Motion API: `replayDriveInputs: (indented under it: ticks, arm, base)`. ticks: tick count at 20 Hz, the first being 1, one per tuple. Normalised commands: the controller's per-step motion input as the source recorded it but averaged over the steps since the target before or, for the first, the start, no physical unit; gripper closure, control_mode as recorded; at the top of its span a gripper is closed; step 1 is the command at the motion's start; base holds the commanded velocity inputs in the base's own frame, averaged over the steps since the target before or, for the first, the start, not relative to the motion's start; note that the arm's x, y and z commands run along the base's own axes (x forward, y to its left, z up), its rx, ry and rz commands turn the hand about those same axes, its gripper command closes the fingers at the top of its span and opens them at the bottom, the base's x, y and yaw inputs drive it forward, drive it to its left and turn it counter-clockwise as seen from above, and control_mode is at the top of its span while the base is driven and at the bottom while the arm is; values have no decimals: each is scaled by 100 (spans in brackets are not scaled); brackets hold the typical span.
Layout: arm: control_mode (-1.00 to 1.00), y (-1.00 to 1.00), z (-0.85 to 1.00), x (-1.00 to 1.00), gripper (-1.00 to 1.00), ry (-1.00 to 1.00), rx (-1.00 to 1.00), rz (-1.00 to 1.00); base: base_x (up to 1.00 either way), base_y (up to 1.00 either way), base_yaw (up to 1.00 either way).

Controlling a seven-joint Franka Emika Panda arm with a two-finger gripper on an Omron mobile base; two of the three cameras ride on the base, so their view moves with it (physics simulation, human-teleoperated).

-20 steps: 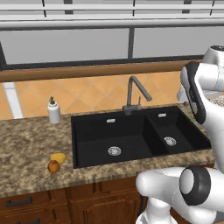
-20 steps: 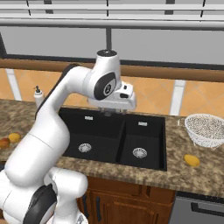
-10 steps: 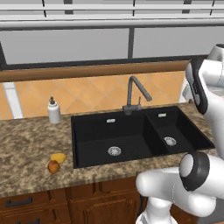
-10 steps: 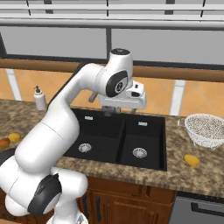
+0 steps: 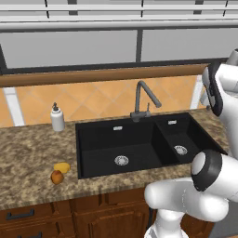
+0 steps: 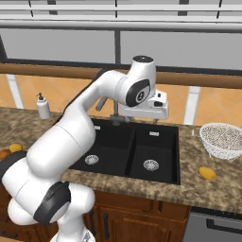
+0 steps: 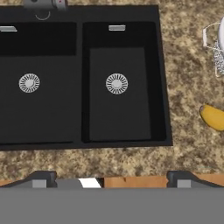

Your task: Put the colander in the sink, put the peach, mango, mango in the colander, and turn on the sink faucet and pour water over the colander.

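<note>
A speckled brown granite worktop (image 6: 189, 184) runs under a window and an orange tiled wall. The white mesh colander (image 6: 222, 140) sits on it to the right of the black double sink (image 6: 127, 151), with one yellow mango (image 6: 206, 173) lying near it. The other mango (image 5: 62, 167) touches the peach (image 5: 57, 177) left of the sink. The dark faucet (image 5: 142, 100) is off. The claw (image 7: 111, 179) hangs spread wide above the smaller basin, empty.
</note>
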Motion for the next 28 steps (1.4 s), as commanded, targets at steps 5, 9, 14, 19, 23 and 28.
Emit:
replayDriveInputs:
  ticks: [5,9,14,19,23,28]
  arm:
    - [-100,-47,-14,15,-100,0,0,0]
    - [-100,-48,-19,11,-100,0,-1,0]
    - [-100,-37,-17,6,-100,1,-2,-1]
    - [-100,-37,-13,4,-100,3,-2,-1]
    - [-100,-43,-10,13,-100,2,-1,-1]
    - [-100,-39,-4,22,-100,5,0,0]
  base:
    - [0,0,0]
    - [0,0,0]
    - [0,0,0]
    - [0,0,0]
    - [0,0,0]
    - [0,0,0]
